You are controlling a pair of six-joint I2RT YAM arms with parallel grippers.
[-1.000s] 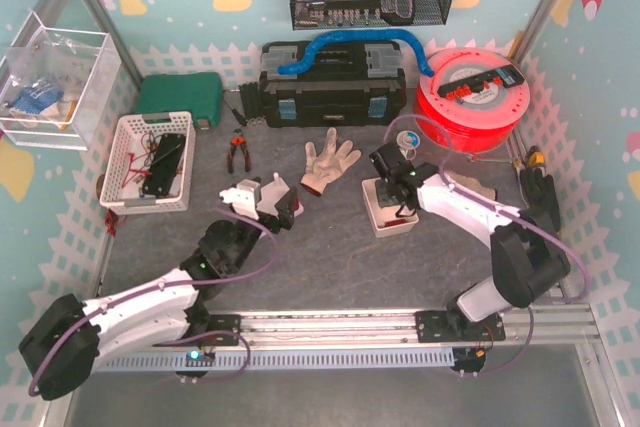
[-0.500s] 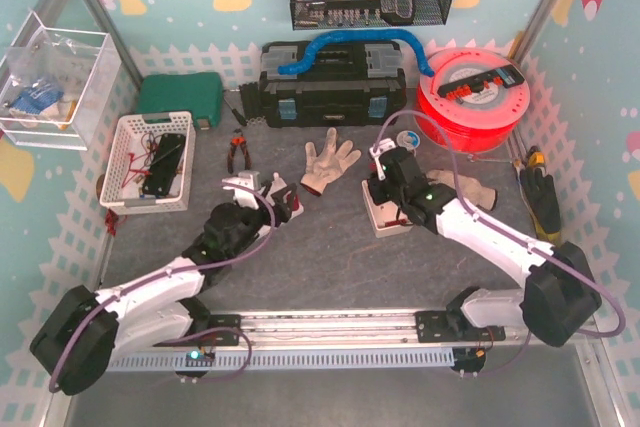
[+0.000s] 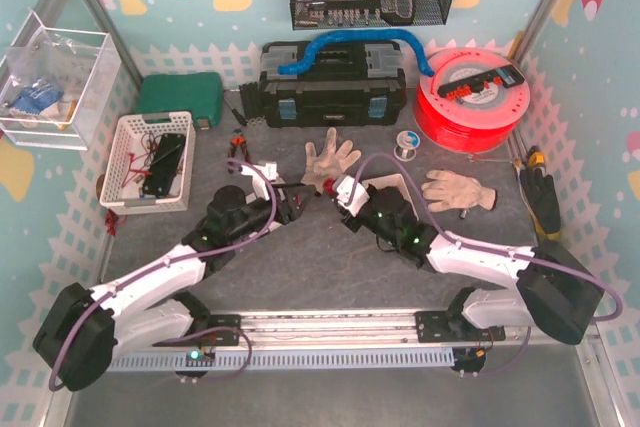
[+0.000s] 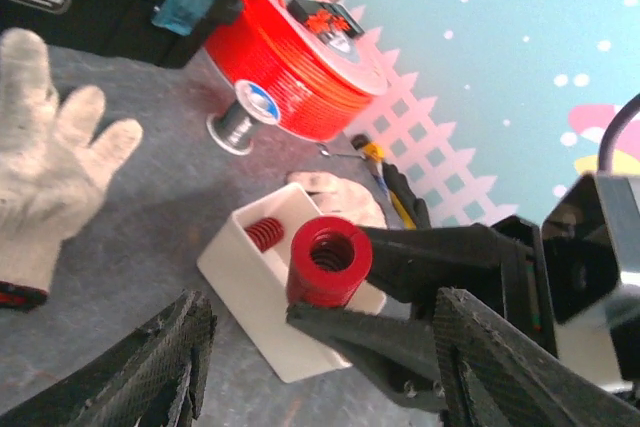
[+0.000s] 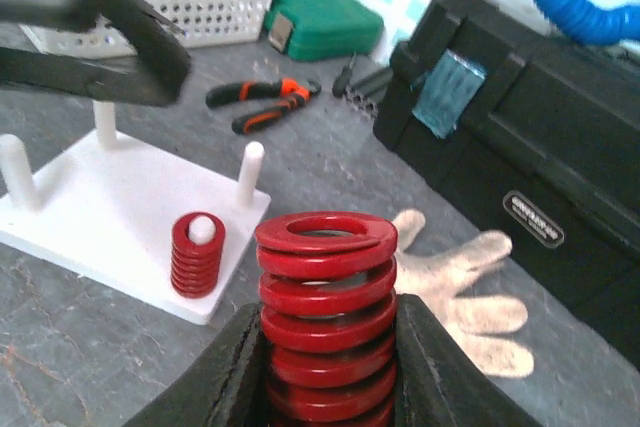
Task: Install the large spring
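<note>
You're working over a grey, stone-patterned table [image 3: 330, 257], both arms reaching in to meet at its middle.

- The white peg base [image 5: 110, 207] is lying flat just beside the right arm's load. It's smooth plastic with upright round pegs [image 5: 252, 172]; bare pegs are likely the seats you're aiming for.
- The white box [image 4: 262, 297], open-topped, is sitting just right of the meeting point and carrying one small spring [image 4: 263, 234], so it's probably serving as the parts bin.
- The right gripper [image 5: 325, 347] is clamping the large spring [image 5: 325, 287] across its coils at one end, axis roughly level and bore clear. You're likely holding it by one end so the open end can go over a peg. The spring is glossy red with flat, thick, closely stacked coils.
- The left gripper [image 3: 288, 205] is standing roughly half spread with nothing between its dark, weave-textured fingers. It's facing the spring from close by, above the base. It's neither touching the base nor steadying it.
- A smaller red spring [image 5: 196, 252] is already sitting on one peg, white tip showing.
</note>
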